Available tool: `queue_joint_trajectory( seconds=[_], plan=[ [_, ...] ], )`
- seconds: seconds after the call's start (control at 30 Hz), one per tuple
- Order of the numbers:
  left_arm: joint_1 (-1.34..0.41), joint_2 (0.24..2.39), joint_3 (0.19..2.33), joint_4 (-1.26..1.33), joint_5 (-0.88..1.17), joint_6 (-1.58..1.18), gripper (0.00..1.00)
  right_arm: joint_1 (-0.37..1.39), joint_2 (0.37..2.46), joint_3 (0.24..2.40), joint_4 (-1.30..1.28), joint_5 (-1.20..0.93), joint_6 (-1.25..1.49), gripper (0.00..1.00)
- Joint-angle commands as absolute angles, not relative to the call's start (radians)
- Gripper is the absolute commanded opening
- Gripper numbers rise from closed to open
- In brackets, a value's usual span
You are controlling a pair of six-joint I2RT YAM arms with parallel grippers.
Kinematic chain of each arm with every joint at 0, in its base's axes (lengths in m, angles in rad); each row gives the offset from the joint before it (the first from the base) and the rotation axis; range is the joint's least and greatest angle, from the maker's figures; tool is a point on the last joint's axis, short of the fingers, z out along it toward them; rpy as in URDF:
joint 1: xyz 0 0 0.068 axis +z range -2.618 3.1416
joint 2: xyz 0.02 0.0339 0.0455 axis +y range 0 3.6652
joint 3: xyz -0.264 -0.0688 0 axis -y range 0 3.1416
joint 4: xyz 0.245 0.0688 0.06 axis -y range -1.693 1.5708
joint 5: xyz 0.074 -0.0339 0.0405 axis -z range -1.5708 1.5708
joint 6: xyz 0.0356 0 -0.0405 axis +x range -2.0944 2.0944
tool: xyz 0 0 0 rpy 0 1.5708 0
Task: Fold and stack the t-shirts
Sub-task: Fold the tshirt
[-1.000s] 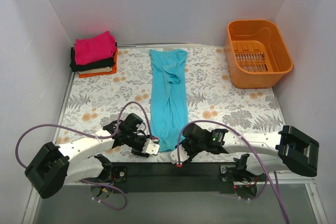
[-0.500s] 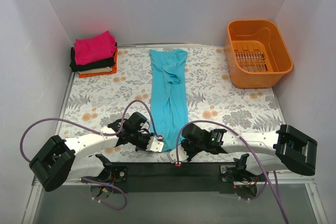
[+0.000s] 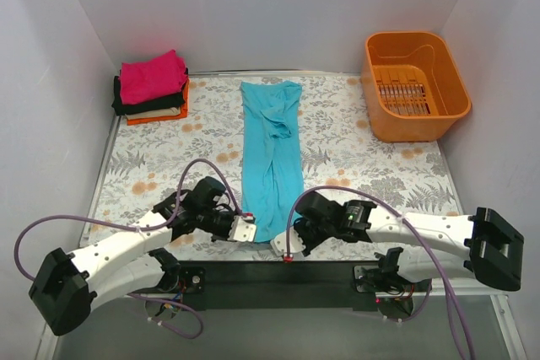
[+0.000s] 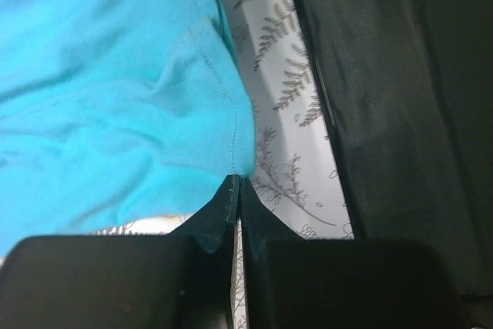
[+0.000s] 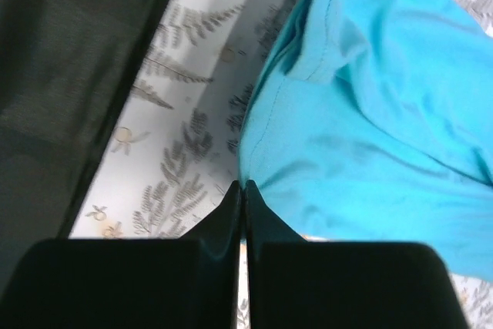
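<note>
The left gripper (image 4: 235,190) had its two black fingers pressed together on the near left corner of the hem of the teal cloth t-shirt (image 4: 115,98), the stitched edge running right into the fingertips. The right gripper (image 5: 241,190) was closed in the same way on the near right corner of that hem, its fingers meeting in a thin line where the cloth ended. Both arms lay low over the near edge of the table, reaching inward from either side, with the black mounting strip (image 3: 278,274) just behind them. From the pinched corners the teal cloth t-shirt stretched away as a long narrow band down the middle of the grey floral tablecloth (image 3: 363,166), somewhat rumpled near its far end. At the far left corner, well apart from it, stood a stack of folded shirts: a magenta-pink folded shirt (image 3: 152,76) on top, a black folded shirt (image 3: 126,105) under it, a thin pale layer below that, and an orange folded shirt (image 3: 152,119) at the bottom. At the far right corner sat the orange plastic basket (image 3: 413,128), upright, its slotted floor in full view.
</note>
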State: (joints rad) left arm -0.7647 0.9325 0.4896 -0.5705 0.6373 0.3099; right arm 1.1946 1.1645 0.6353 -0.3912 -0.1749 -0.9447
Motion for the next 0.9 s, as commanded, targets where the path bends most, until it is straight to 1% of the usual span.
queue_joint_trajectory(
  seconds=[0.0,0.13,0.2,0.4,0.43,0.5,0.63,0.8,0.87],
  plan=[
    [-0.709,0.977,0.561,-0.575,0.633,0.296,0.0,1.135,1.158,0.69,-0.423,-0.166,-0.96,0.01],
    [-0.614,1.037,0.623,-0.499,0.66,0.314,0.0,1.034,1.163,0.725,-0.423,-0.167,-1.002,0.01],
    [-0.551,1.106,0.681,-0.471,0.681,0.308,0.0,1.005,1.172,0.744,-0.423,-0.17,-1.029,0.01],
    [-0.425,1.31,0.82,-0.332,0.693,0.321,0.0,0.819,1.317,0.889,-0.414,-0.222,-1.143,0.01],
    [-0.416,1.343,0.843,-0.287,0.689,0.321,0.0,0.768,1.371,0.914,-0.41,-0.229,-1.156,0.01],
    [-0.381,1.403,0.889,-0.255,0.69,0.311,0.0,0.723,1.458,1.001,-0.4,-0.247,-1.198,0.01],
    [-0.315,1.609,1.059,-0.181,0.712,0.301,0.0,0.605,1.621,1.173,-0.397,-0.284,-1.241,0.01],
    [-0.273,1.804,1.213,-0.146,0.721,0.325,0.0,0.529,1.837,1.391,-0.397,-0.302,-1.279,0.01],
    [-0.262,1.892,1.282,-0.133,0.719,0.318,0.0,0.502,1.893,1.445,-0.397,-0.302,-1.288,0.01]
  ],
)
